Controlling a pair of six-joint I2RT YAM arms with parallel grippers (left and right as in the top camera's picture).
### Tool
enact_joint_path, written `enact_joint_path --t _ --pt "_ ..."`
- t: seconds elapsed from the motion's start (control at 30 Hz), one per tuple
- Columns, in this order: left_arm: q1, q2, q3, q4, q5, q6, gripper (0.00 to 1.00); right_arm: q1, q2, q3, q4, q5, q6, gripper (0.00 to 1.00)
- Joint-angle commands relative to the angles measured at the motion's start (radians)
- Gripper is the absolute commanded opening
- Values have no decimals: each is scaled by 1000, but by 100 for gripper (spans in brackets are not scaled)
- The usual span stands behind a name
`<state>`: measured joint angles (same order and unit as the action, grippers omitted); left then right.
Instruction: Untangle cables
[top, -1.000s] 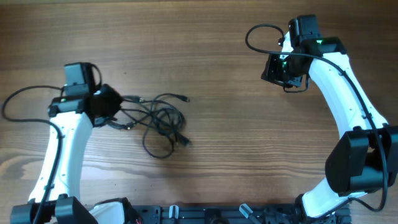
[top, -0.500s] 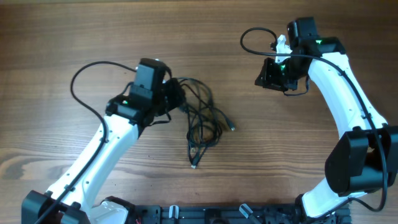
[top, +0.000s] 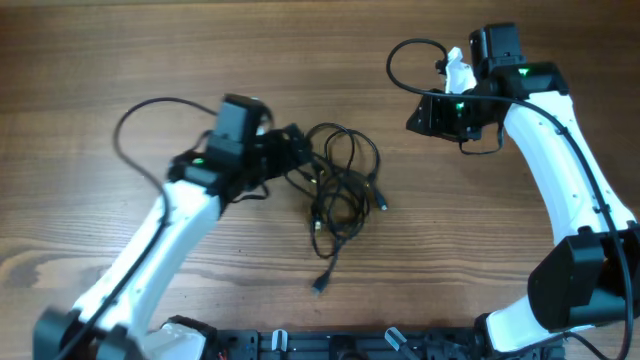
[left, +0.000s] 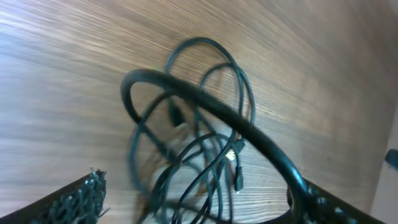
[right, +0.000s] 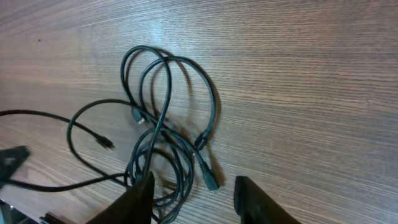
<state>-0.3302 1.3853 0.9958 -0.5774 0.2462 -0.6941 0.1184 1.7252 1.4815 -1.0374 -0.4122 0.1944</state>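
Observation:
The cables (top: 340, 188) lie in a loose black tangle of loops at mid-table, with one plug end (top: 320, 285) trailing toward the front edge. My left gripper (top: 292, 150) sits at the tangle's left edge. In the left wrist view it (left: 199, 211) is open, jaws wide apart. Blurred cable loops (left: 200, 40) hang loose between and beyond the fingers (left: 81, 199), and one thick strand arcs toward the right finger. My right gripper (top: 430, 112) hovers apart at the upper right. In the right wrist view it (right: 196, 202) is open and holds nothing, with the cables (right: 163, 115) on the wood beyond it.
The wooden table (top: 120, 50) carries only the cables. The left arm's own thick wire (top: 130, 120) loops out to its left, and the right arm's wire (top: 400, 65) curls above its wrist. A black rail (top: 330, 345) runs along the front edge.
The left arm carried the bundle from the table's left to the middle, then opened. The cables spread out, and a plug end slid toward the front. The right jaws widened a little.

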Motion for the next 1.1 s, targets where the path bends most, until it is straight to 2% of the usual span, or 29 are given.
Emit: enact_joint_path --t 0.0,0.07,0.1,0.13,0.33,0.57,0.77,0.93,1.0,1.07 --pt "94 -84 20 -64 27 59 98 74 -21 7 8 -19 -39 64" --pt "132 -78 20 -109 25 59 98 142 -21 7 9 2 -34 71" --pt "146 -70 19 -135 14 59 98 184 -21 5 9 32 4 71" --pt "163 -53 19 -165 -40 58 97 235 -21 -4 0 102 111 71" --pt "196 -21 19 -203 -92 58 94 362 21 -5 -18 187 237 70" --pt "196 -6 18 -209 -114 58 95 393 159 -14 -122 191 231 70" --pt "196 -3 18 -207 -114 58 95 436 214 -99 -48 130 225 68" --pt "195 -3 18 -208 -113 58 95 459 214 -150 -2 115 252 52" --pt "195 -3 18 -209 -113 58 96 460 214 -185 46 109 289 37" --pt "195 -3 18 -209 -113 58 96 460 214 -186 82 89 314 27"
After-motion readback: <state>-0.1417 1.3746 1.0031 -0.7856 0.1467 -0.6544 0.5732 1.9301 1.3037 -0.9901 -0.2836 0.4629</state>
